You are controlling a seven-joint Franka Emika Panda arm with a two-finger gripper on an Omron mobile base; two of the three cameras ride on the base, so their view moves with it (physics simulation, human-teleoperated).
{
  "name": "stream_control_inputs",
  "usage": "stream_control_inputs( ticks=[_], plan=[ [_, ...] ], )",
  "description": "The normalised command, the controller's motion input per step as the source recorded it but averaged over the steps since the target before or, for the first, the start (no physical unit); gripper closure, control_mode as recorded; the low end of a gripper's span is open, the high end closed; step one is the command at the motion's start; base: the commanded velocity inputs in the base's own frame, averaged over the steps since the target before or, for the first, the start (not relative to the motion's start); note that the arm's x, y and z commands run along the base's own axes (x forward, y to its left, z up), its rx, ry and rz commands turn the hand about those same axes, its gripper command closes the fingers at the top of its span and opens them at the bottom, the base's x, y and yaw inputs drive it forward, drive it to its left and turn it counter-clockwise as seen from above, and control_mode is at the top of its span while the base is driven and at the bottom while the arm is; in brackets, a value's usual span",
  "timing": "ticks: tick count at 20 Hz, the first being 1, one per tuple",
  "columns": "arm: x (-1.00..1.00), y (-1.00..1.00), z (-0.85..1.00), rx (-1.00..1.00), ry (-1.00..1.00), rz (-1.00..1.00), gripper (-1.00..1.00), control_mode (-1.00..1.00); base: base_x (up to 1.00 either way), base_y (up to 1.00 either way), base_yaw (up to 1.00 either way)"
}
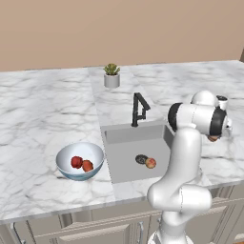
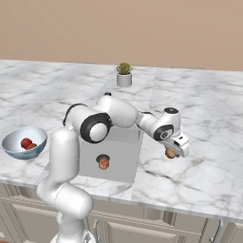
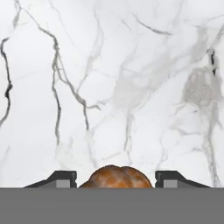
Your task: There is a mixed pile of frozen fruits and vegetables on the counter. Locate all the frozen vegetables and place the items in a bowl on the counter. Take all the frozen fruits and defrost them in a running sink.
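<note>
An orange-peach frozen fruit lies on the white marble counter to the right of the sink. My gripper reaches down over it with a finger tip close against each side, so it is shut on this fruit. The second frozen fruit rests in the grey basin beside the dark drain. Both frozen vegetables, one dark red and one orange-red, sit in the pale blue-white bowl left of the sink.
A black angular faucet stands behind the basin. Farther back is a small white pot with a green plant. My own arm arches over the right part of the sink. A beige wall runs behind the counter.
</note>
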Motion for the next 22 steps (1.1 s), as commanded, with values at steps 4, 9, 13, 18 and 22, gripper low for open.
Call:
stream_control_inputs(
  ticks=[4, 9, 13, 18, 22],
  plan=[
    [-0.1, 0.22, 0.37, 0.0, 0.0, 0.0, 1.0, -1.0, 0.0, 0.0, 0.0],
    [-0.25, 0.39, 0.51, 0.02, -0.01, 0.0, 1.0, -1.0, 0.0, 0.0, 0.0],
    [-0.31, 0.46, 0.47, 0.03, -0.01, 0.0, 1.0, -1.0, 0.0, 0.0, 0.0],
    [-0.27, 0.51, 0.43, 0.03, 0.0, 0.01, 1.0, -1.0, 0.0, 0.0, 0.0],
    [-0.31, 0.57, 0.43, 0.0, 0.0, 0.04, 1.0, -1.0, 0.0, 0.0, 0.0]
  ],
)
